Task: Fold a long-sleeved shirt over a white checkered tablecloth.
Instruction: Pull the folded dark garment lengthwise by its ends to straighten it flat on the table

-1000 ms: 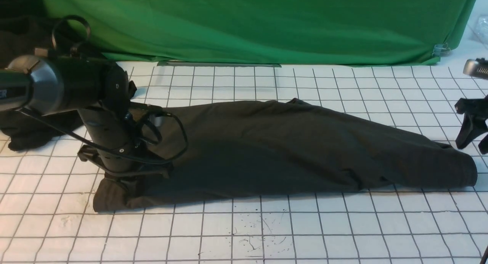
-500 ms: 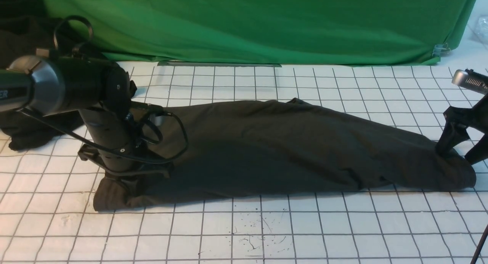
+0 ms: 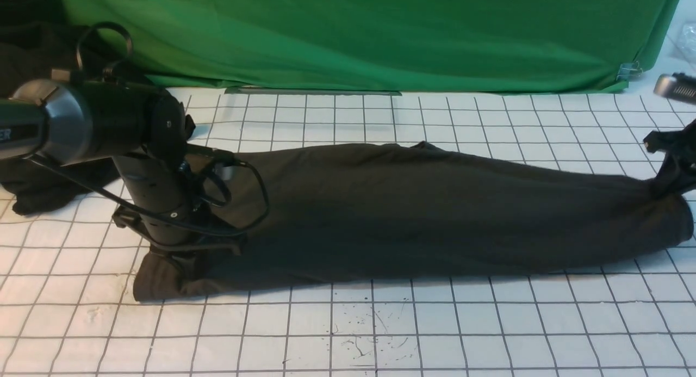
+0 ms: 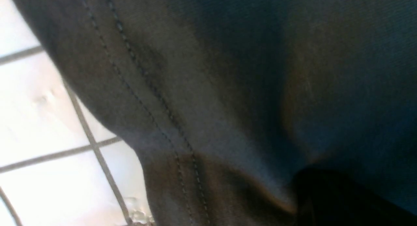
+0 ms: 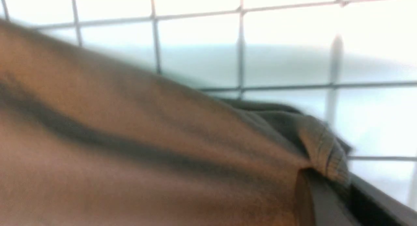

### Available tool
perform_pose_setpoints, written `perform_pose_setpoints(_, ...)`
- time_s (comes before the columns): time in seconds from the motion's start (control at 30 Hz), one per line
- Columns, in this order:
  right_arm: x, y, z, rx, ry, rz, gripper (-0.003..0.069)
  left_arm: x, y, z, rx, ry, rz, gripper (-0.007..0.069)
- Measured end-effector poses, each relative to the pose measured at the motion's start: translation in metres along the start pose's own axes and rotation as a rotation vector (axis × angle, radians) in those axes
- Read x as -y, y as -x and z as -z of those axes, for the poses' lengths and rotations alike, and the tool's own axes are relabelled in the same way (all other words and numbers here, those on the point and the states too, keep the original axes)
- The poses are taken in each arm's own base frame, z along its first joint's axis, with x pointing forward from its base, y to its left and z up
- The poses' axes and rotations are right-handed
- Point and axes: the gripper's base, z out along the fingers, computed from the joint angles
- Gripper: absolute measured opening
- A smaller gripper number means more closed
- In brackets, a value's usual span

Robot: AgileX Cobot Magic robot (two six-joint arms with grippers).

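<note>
The long-sleeved shirt lies as one long dark charcoal band across the white checkered tablecloth, running left to right. My left gripper is pressed down into the shirt's left end, its fingers buried in cloth. The left wrist view shows stitched hem fabric bunching at a dark finger. At the right edge, my right gripper is shut on the shirt's right end and holds it slightly raised and taut. In the right wrist view a ribbed edge sits at the finger. No print shows.
A blacker heap of cloth lies at the far left behind the left arm. The green backdrop hangs along the back, with a metal clip at its right corner. Scribble marks dot the tablecloth near the front.
The right gripper came in open onto the shirt's right end, shut on it and pulled it up and to the right, stretching the band. The left arm stayed still.
</note>
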Motion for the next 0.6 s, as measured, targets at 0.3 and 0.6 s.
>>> perform_pose_setpoints(0.3,0.001,0.003,0.002,0.019,-0.044,0.016,0.0164,0.0,0.0,0.0,0.003,-0.001,-0.018,-0.0003)
perform_pose_setpoints(0.6,0.007,0.004,0.015,0.002,-0.208,-0.083,0.0643,-0.002,0.003,0.023,0.108,0.01,-0.004,-0.0003)
